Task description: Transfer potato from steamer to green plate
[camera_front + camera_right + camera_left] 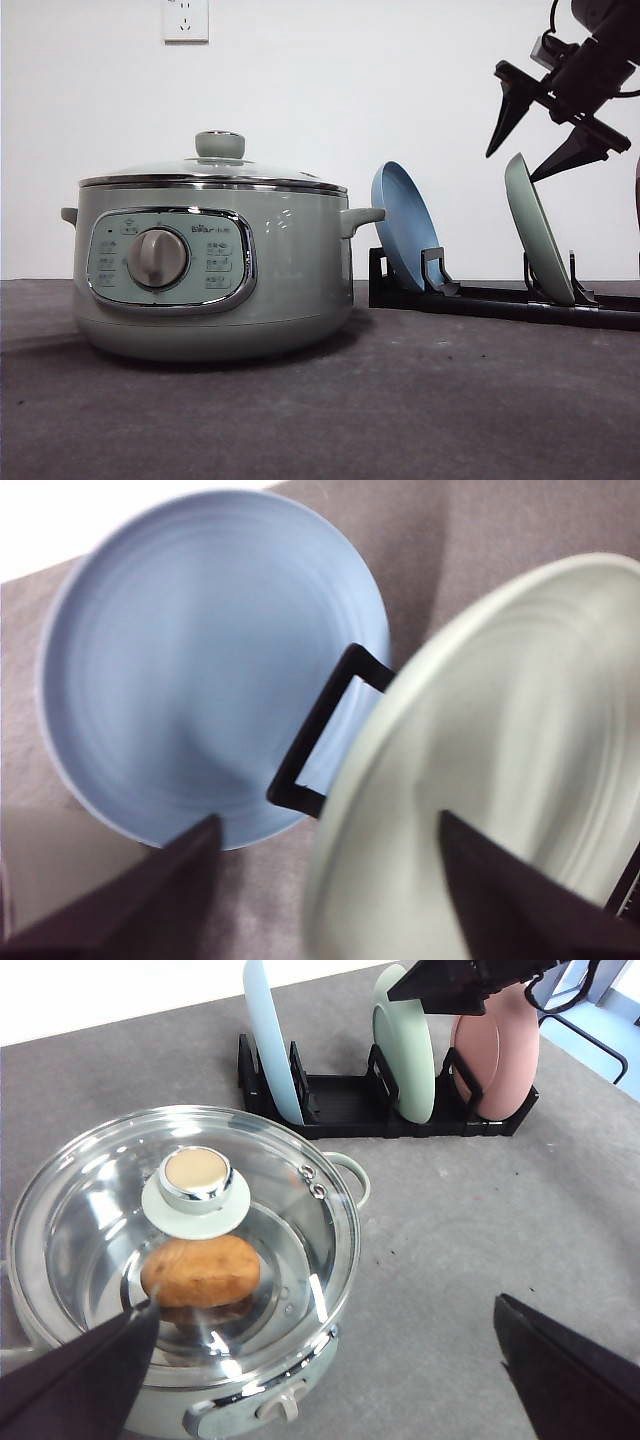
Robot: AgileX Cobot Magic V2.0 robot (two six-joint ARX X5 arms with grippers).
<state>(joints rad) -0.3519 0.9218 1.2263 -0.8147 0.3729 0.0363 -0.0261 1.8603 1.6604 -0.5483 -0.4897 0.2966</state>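
Note:
The steamer [210, 270] stands at the left of the table with its glass lid [190, 1230] on. Through the lid I see the potato [200, 1270] lying inside. My left gripper [323, 1303] hovers open above the steamer, its fingers spread on either side of the pot's near edge. The green plate [540, 230] stands upright in a black rack [500, 300] at the right. My right gripper [511, 167] has its fingers on either side of the green plate's top rim [500, 760].
A blue plate [405, 225] stands upright in the same rack, left of the green one. A pink plate [500, 1050] stands to the right of the green plate. The rack's black posts [320, 730] rise between the plates. Bare grey tabletop [450, 400] lies in front of the rack.

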